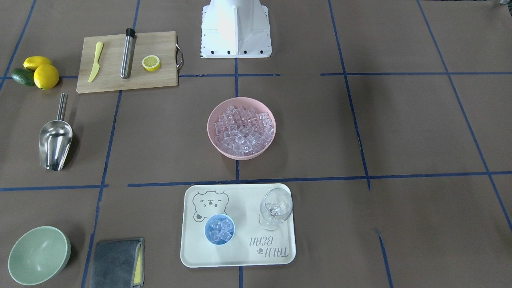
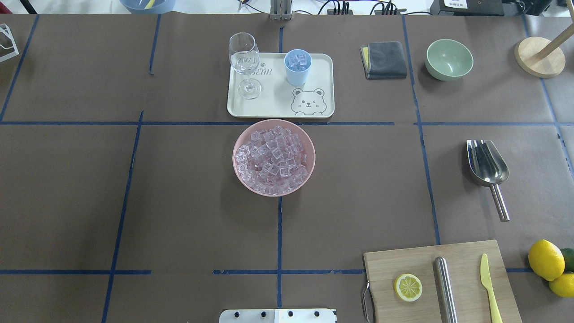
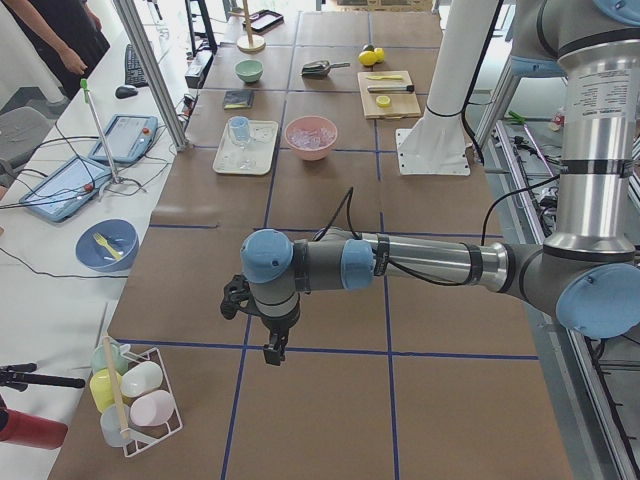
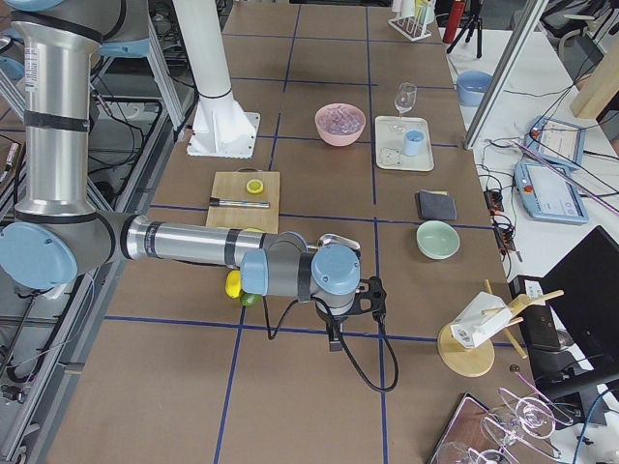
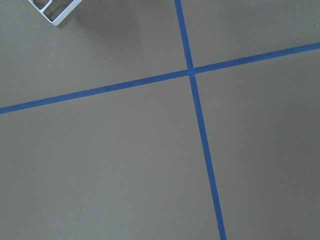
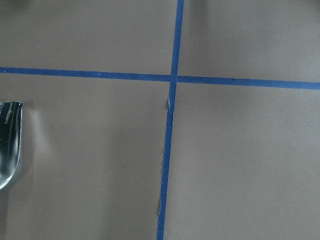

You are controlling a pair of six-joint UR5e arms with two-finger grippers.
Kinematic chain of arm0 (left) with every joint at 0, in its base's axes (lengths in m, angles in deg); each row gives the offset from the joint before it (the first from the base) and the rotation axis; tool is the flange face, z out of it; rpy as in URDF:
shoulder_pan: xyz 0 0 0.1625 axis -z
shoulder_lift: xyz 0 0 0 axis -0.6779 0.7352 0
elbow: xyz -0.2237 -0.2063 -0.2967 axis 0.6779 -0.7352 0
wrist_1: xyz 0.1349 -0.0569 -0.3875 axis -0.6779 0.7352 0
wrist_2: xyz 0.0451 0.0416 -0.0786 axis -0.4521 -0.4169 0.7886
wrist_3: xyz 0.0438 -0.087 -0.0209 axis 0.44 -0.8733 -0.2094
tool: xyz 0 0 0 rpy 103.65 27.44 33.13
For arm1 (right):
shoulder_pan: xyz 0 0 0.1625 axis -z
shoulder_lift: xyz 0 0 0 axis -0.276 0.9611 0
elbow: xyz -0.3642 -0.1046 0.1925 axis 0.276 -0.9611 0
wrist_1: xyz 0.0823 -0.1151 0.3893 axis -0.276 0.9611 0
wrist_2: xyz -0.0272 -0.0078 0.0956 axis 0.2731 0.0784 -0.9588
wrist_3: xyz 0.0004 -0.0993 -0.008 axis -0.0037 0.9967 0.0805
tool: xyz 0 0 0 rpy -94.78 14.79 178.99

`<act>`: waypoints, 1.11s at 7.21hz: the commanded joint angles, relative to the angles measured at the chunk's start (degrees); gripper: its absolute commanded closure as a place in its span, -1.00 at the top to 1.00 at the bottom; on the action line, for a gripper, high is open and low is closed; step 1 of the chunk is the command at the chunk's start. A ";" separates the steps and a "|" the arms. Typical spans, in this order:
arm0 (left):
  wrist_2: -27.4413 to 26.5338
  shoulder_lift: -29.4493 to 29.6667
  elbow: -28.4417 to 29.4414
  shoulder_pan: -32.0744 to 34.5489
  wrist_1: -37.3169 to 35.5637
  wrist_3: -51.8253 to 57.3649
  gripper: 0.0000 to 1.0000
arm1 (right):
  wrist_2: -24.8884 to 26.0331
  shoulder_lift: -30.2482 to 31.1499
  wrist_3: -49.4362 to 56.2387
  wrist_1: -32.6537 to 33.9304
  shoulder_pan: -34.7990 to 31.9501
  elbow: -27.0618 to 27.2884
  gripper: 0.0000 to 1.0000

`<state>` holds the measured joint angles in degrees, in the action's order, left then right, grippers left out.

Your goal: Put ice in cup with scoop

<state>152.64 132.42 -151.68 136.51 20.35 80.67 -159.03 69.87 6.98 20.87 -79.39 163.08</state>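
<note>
1. Two grippers are noted over the table's ends. The left gripper [image 3: 272,350] hangs over the left end and the right gripper [image 4: 334,340] over the right end. Whether the jaws are released or clenched cannot be told from these far views. Nothing is seen held.
2. One scoop [image 2: 488,167] is laid flat by the right edge, ungrasped. Its rod handle is pointed at the robot's edge and its trough mouth at the far edge. It is best taken by the rod, well back from the trough, by the right gripper, which is judged the nearer.
3. One pink bowl [image 2: 273,193] is set midway between the near and far edges, heaped with ice [image 2: 273,154]. The trough should be driven in shallow and carried level, so that cubes are not shed.
4. One cup [image 2: 297,76] stands upright on the tray [image 2: 269,105] at the far edge and is already filled with cubes close to its rim. The task is judged largely done. Any further load should be kept small and tipped slowly over the rim. The stemmed glass [image 2: 244,56] beside it is to be avoided.
</note>
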 commanded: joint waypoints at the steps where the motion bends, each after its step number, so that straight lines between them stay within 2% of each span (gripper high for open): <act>1: -0.01 -0.08 -0.05 0.04 0.26 -0.04 1.00 | 0.02 0.57 0.08 -0.15 -1.87 0.17 1.00; 5: 0.07 -0.08 -0.14 0.04 0.44 -0.04 1.00 | 0.19 -0.40 -0.62 -0.24 -1.88 0.61 1.00; 8: 0.07 0.01 -0.05 -0.05 0.53 -2.73 1.00 | 2.02 -0.92 -5.98 -0.33 -1.18 0.17 1.00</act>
<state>152.71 132.39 -151.72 136.50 20.77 79.95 -158.26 69.12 2.54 20.61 -80.93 163.55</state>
